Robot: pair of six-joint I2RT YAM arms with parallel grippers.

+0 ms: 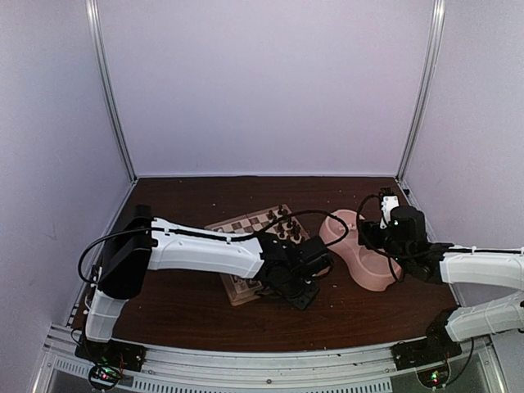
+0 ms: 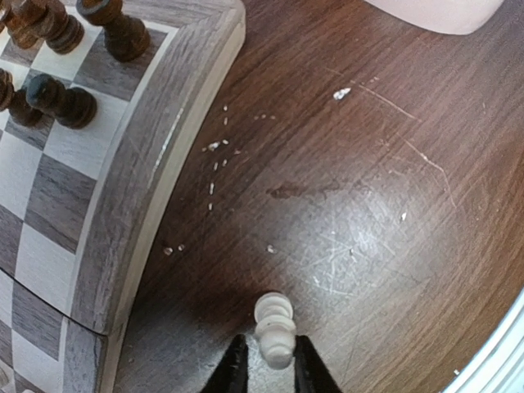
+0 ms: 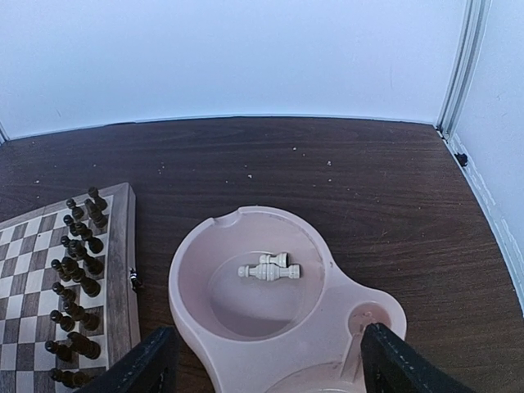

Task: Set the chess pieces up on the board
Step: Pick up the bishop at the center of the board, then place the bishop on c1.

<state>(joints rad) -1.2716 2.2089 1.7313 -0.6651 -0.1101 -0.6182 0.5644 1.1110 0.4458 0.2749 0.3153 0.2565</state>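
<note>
While the left pincer (image 2: 270,342) stands narrow about a white piece (image 2: 274,315) on the bench (image 2: 352,205) at the board's (image 2: 155,172) four o'clock, grip unsure, and the right pincer (image 3: 268,332) gapes wide over the bowl (image 3: 176,286), a tip-only pinch could let the piece swivel loose.

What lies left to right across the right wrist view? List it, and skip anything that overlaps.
board → bowl → corner post
</note>
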